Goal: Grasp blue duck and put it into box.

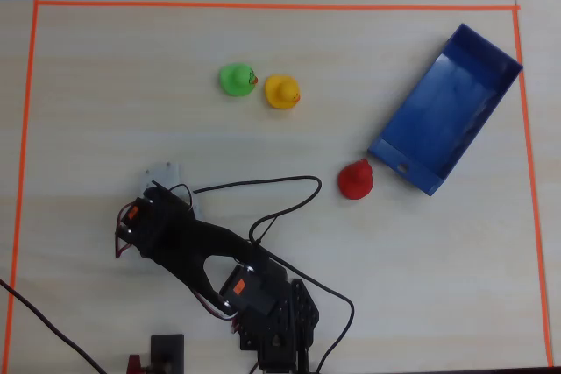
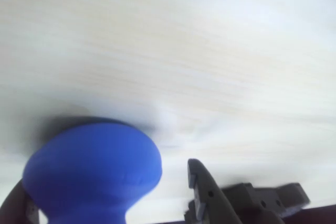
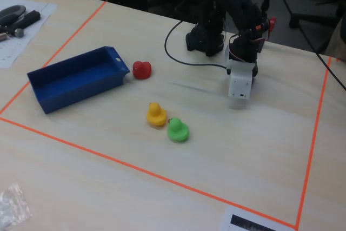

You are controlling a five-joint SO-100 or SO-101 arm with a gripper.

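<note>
Arm: folding low over the table (image 1: 105, 129), wrist pointing down at 8 o'clock of the overhead view. Gripper (image 2: 113, 198): fingers spreading apart, sitting either side of the blue duck (image 2: 94, 171), a smooth rounded form, blurred and cropped. Box (image 1: 443, 111): rectangular, low-walled, lying at 2 o'clock, well apart.

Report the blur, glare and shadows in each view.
Wrist view: table grain smeared, the blue duck soft-edged and close, dark shadow behind it. Overhead view: sharp and evenly lit, pale sheen on the box floor. Fixed view: slightly soft, soft shadow under the gripper, dark background.
</note>
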